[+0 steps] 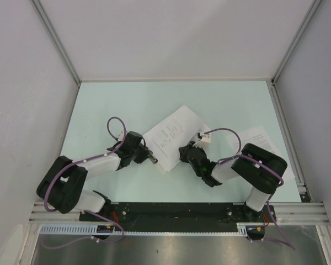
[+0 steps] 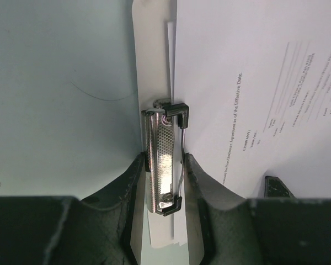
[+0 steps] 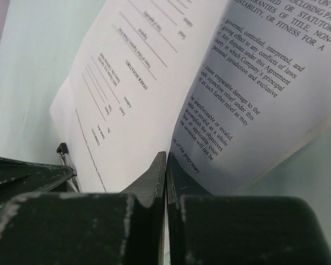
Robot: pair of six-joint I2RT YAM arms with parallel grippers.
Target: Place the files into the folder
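The folder [image 1: 166, 144] lies tilted at mid-table, a white board whose bare edge [image 2: 151, 61] shows beside its silver clip [image 2: 163, 157]. My left gripper [image 1: 153, 158] [image 2: 164, 160] is shut on that clip, one finger pressing each side. A sparsely printed sheet [image 2: 254, 88] [image 3: 127, 94] lies over the board, its edge next to the clip. My right gripper [image 1: 183, 153] [image 3: 166, 157] is shut on the near edge of the files; the sparsely printed sheet [image 3: 254, 83] curls up from its jaws. Another printed sheet [image 1: 262, 137] lies flat at the right, partly under the right arm.
The pale green table [image 1: 121, 105] is walled by white panels behind and on both sides. A metal rail [image 1: 287, 121] runs along the right edge. The left arm's fingers [image 3: 22, 176] sit close to the right gripper.
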